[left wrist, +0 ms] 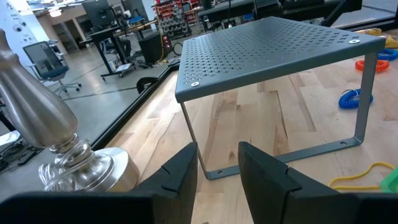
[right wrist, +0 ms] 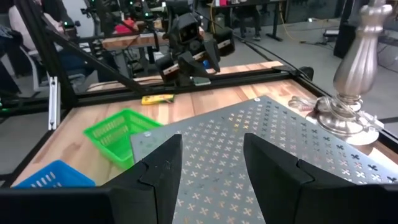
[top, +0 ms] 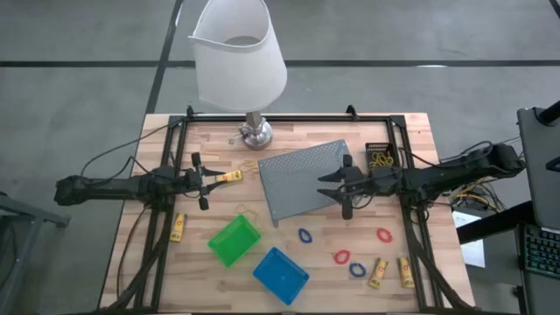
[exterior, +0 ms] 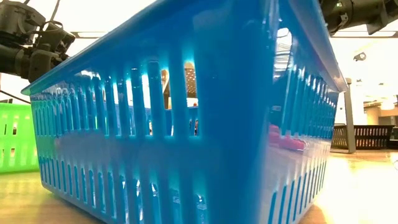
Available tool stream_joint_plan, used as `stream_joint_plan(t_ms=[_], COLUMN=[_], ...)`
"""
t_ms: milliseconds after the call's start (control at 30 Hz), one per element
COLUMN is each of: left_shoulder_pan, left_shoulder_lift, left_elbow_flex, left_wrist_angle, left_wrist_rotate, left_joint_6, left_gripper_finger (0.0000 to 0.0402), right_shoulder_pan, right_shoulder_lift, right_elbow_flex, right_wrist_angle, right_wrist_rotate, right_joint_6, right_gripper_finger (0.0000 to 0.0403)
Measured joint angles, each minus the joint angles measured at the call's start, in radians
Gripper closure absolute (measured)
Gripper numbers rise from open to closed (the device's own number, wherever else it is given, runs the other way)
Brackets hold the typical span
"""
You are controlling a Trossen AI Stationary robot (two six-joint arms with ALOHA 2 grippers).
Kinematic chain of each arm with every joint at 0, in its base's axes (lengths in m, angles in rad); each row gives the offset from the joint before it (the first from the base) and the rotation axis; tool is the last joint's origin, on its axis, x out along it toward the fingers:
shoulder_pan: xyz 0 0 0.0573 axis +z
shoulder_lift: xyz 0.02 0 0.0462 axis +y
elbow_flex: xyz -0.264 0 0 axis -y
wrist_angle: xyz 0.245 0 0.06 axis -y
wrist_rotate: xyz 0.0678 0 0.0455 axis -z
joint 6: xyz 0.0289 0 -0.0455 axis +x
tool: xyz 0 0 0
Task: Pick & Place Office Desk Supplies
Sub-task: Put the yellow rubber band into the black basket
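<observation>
from above, the wooden slatted table [top: 289, 289] carries a grey perforated metal tray [top: 302, 179] at its middle, with a white-shaded lamp on a silver base [top: 254, 131] behind it. the left pincer [top: 203, 179] sits left of the tray, part open and empty near a small yellow stubby stick [top: 229, 177]. the right pincer [top: 343, 185] hangs over the tray's right edge, fingers spread and holding nothing. a little green plastic bin [top: 234, 240] and a little blue plastic bin [top: 281, 274] lie near the front, a little black bin [top: 380, 157] at the right rear. blue and red loops [top: 304, 235] and more yellow sticks [top: 378, 272] are scattered front right, and one stick [top: 178, 227] lies front left.

at table height, the blue bin [exterior: 186, 124] fills the frame, the green bin [exterior: 15, 137] beside it.

past the left wrist, the tray [left wrist: 280, 43] stands on thin legs, the lamp base [left wrist: 81, 168] near.

past the right wrist, the tray [right wrist: 261, 149], the green bin [right wrist: 115, 134] and the far left pincer [right wrist: 186, 62] show.
</observation>
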Motion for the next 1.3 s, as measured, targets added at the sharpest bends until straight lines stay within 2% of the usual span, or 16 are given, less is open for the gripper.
stream_joint_plan(t_ms=[233,333,433,900,1033,1300], left_shoulder_pan=[0.000,0.000,0.000,0.000,0.000,0.000], left_shoulder_lift=[0.000,0.000,0.000,0.000,0.000,0.000], left_elbow_flex=[0.000,0.000,0.000,0.000,0.000,0.000], left_wrist_angle=[0.000,0.000,0.000,0.000,0.000,0.000], left_wrist_rotate=[0.000,0.000,0.000,0.000,0.000,0.000], left_joint_6=[0.000,0.000,0.000,0.000,0.000,0.000], left_gripper_finger=[0.0284,0.0284,0.0284,0.0284,0.0284,0.0284], right_shoulder_pan=[0.000,-0.001,0.000,0.000,-0.001,-0.003], right_shoulder_lift=[-0.005,0.000,0.002,0.001,0.001,-0.087], right_elbow_flex=[0.000,0.000,0.000,0.000,0.000,0.000], right_wrist_angle=[-0.002,-0.004,-0.006,-0.003,0.021,0.041], right_wrist_rotate=[-0.013,-0.105,-0.171,-0.157,-0.074,-0.056], right_joint_6=[0.021,0.106,0.120,0.110,0.039,-0.061], right_gripper_finger=[0.0234,0.0234,0.0234,0.0234,0.0238,0.0255])
